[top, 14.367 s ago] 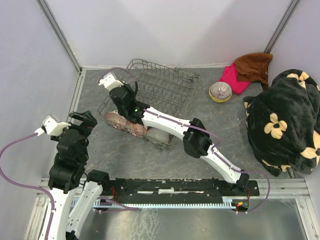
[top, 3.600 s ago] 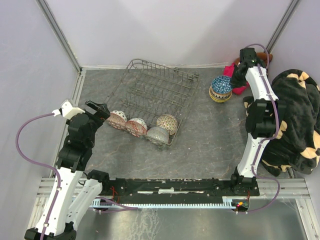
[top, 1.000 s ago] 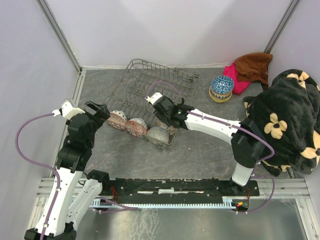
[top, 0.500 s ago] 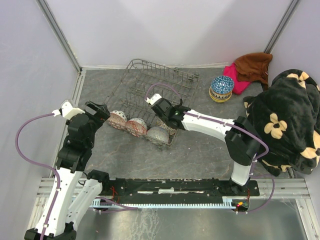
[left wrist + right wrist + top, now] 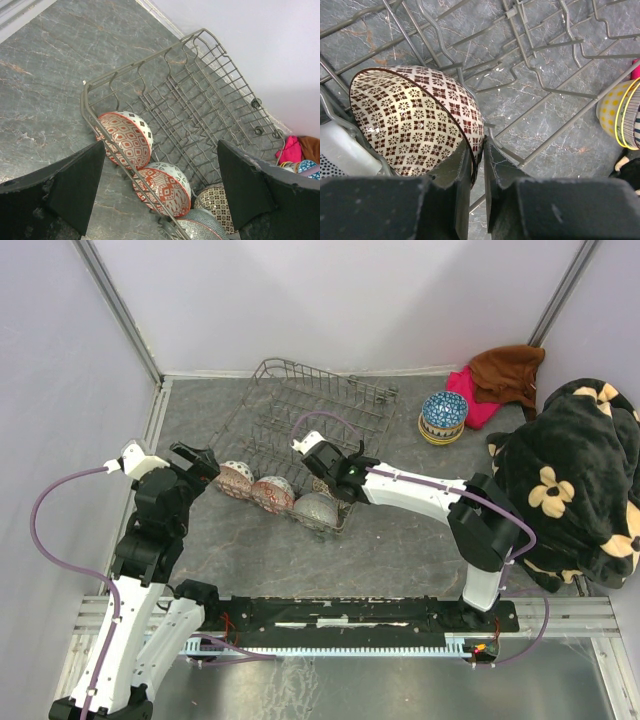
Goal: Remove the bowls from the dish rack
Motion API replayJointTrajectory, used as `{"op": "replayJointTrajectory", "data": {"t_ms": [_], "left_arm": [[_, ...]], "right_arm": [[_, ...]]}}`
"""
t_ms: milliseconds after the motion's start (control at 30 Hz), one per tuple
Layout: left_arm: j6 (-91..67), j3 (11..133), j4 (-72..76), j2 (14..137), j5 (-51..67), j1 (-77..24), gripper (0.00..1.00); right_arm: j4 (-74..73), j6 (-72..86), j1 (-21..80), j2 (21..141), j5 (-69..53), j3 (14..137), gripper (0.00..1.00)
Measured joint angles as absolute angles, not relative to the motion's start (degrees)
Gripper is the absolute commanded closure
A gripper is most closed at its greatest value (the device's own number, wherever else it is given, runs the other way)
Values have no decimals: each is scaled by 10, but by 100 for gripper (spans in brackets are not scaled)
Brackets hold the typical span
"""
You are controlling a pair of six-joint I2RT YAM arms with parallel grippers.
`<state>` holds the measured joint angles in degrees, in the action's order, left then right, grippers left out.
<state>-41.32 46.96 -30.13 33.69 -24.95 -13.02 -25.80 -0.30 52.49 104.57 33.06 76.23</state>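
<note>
The grey wire dish rack lies on the table with bowls along its near side: two red-patterned bowls, a grey one and a cream bowl with brown squares. My right gripper is shut on the cream bowl's rim, one finger inside and one outside. My left gripper is open and empty above the rack's left end, over the red bowls. A stack of bowls with a blue one on top stands off the rack at the back right.
A pink cloth and a brown cloth lie behind the stack. A black flowered blanket fills the right side. Rack wires run close around the right fingers. The stack's yellow bowl shows at the right wrist view's edge.
The right arm swung from the bowl stack at the back right over to the rack, then edged left and down onto the cream bowl. The left arm has moved a little.
</note>
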Motion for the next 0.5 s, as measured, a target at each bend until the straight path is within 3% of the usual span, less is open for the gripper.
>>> {"op": "replayJointTrajectory", "data": {"t_ms": [100,500], "left_arm": [[-413,470,-301,337,-249,-130,1],[-413,470,-301,337,-249,-130,1]], "right_arm": [[-259,-3,525,1045,332,762,99],[-266,-5,525,1027,330,761,99]]}}
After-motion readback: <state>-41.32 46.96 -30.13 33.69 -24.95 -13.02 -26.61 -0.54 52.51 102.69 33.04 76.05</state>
